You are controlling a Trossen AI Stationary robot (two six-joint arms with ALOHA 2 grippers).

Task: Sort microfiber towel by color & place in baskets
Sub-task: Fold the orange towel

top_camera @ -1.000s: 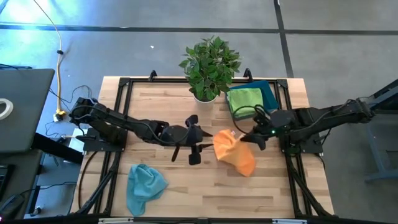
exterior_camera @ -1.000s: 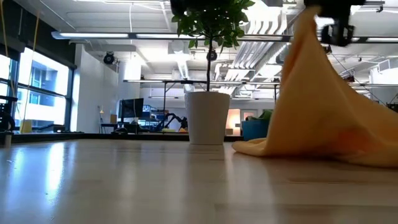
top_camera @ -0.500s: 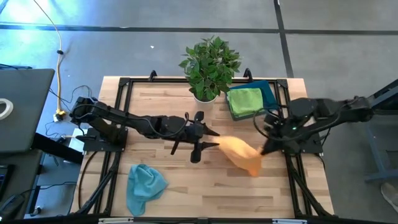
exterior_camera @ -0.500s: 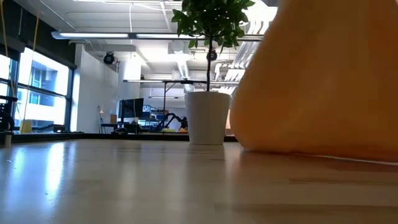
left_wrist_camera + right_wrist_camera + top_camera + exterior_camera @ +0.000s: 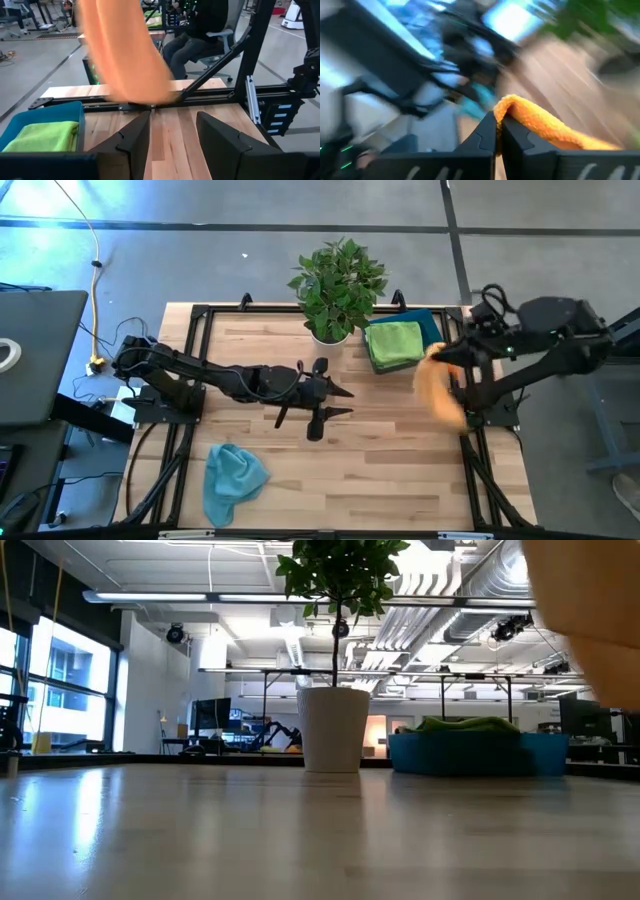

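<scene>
Inventory of my table: right gripper (image 5: 447,356) raised over the table's right edge, its fingers (image 5: 487,135) pinched tight on a corner of the orange towel (image 5: 437,385), which hangs off the wood and streaks with blur in the high view; the same orange cloth (image 5: 122,55) crosses my left wrist view and fills the upper right corner of the low view (image 5: 585,590). Left gripper (image 5: 335,401) at mid-table, high over the boards, its fingers (image 5: 132,140) standing apart with nothing between them. Basket (image 5: 432,328), dark teal, at the far right of the table just right of the plant pot, holding one folded green towel (image 5: 393,344); in the low view the bin (image 5: 480,753) sits on the tabletop with the green cloth (image 5: 465,724) heaped above its rim. Blue towel (image 5: 234,476), crumpled, at the near left of the table, well apart from both of my grippers. Potted plant (image 5: 337,285) in a white pot (image 5: 334,728) at the far middle edge. Beyond the table, a seated person (image 5: 200,30) in dark clothing on an office chair, seen past my left fingers. Wooden table (image 5: 380,480) framed by black rails.
</scene>
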